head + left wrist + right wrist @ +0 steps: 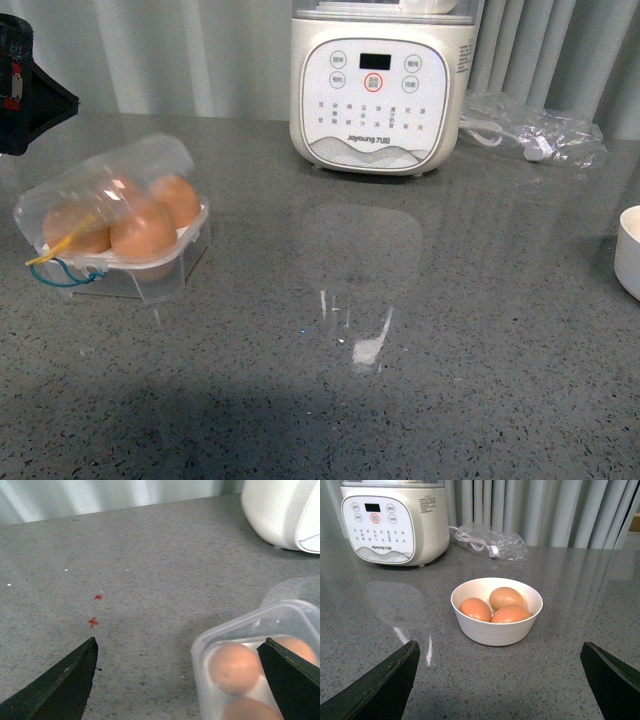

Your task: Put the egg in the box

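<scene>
The box (60, 205) is a small clear plastic case at the table's left, its clear lid lying over orange-brown eggs (143, 232). In the left wrist view my left gripper (180, 640) is open above the table. One black finger (292, 680) hangs over the box (210, 645), where an egg (235, 667) shows. My right gripper (500, 644) is open and empty, a short way from a white bowl (470, 627) with three eggs (506, 597) in it. Only a dark part of the left arm (25, 85) shows in the front view.
A big white appliance (380, 90) with buttons stands at the back middle. A crumpled clear bag with a white cable (530, 130) lies at the back right. The bowl (630, 250) sits at the right edge of the front view. Small red marks (93, 622) dot the grey tabletop.
</scene>
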Motion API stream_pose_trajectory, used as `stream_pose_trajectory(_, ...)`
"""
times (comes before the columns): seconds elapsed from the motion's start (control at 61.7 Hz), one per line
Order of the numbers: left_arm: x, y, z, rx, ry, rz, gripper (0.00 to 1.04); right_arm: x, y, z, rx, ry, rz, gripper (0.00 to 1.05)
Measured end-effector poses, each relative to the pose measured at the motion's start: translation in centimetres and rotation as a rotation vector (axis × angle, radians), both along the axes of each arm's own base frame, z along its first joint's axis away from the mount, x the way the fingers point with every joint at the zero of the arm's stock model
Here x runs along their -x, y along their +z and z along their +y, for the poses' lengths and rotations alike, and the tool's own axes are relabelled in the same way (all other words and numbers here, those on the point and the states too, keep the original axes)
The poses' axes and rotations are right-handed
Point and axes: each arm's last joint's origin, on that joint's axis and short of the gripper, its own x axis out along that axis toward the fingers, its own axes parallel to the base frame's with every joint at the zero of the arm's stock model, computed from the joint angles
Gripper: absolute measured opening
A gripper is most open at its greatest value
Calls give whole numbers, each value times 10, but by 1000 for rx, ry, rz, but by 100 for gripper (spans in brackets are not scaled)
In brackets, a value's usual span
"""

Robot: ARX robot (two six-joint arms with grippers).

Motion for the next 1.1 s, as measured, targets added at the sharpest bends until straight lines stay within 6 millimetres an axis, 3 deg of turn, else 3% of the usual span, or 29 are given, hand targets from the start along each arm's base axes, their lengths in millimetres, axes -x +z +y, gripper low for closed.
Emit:
stream_pose_trajectory(0.259,19,-3,-17,-45,-84,42,98,0,0,0,0,0,0,98)
stream_pose_trajectory(0.6,30,10,-11,-60,-54,6,98,0,0,0,0,0,0,98)
stream_pose_trajectory(0.811,48,34,10,-40,19,-34,98,0,0,0,0,0,0,98)
stream_pose_trajectory(0.957,75,49,34,-28,69,-64,98,0,0,0,0,0,0,98)
stream_pose_trajectory(1.103,102,50,62,-7,130,-63,98,0,0,0,0,0,0,98)
